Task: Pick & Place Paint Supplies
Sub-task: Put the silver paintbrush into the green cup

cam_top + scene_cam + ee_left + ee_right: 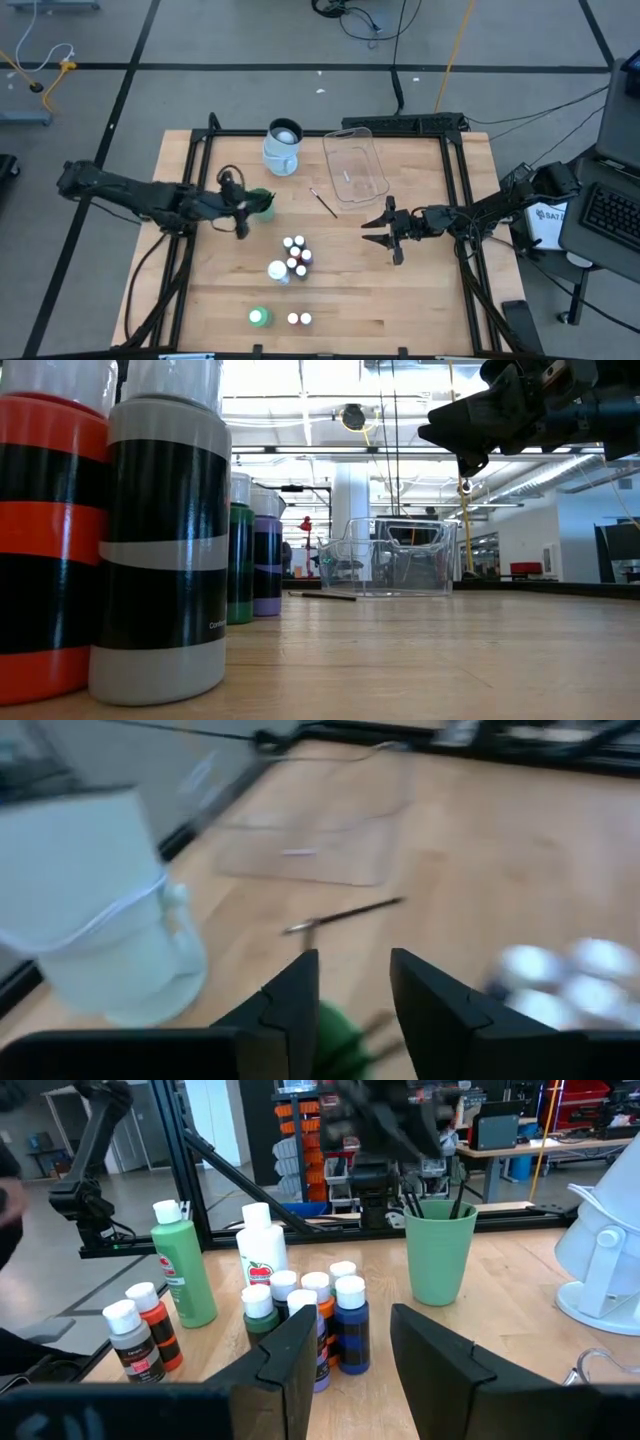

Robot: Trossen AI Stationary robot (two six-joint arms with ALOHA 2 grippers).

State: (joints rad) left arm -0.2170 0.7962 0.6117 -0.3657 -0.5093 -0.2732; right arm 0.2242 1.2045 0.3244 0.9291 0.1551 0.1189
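The white bottle (262, 1242) bears a red apple label, its writing unreadable. It stands beside the green bottle (184, 1272), behind the small paint bottles (312, 1320). The left gripper (240, 207), fingers parted, empty, hangs over the green cup (440, 1250). The right gripper (385, 228), fingers parted, hovers over bare wood right of the bottles.

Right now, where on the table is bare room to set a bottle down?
Bare wood lies between the clear tray and the right pincer, and along the near right corner beyond the small bottle cluster. It is crowded at the bottle cluster.
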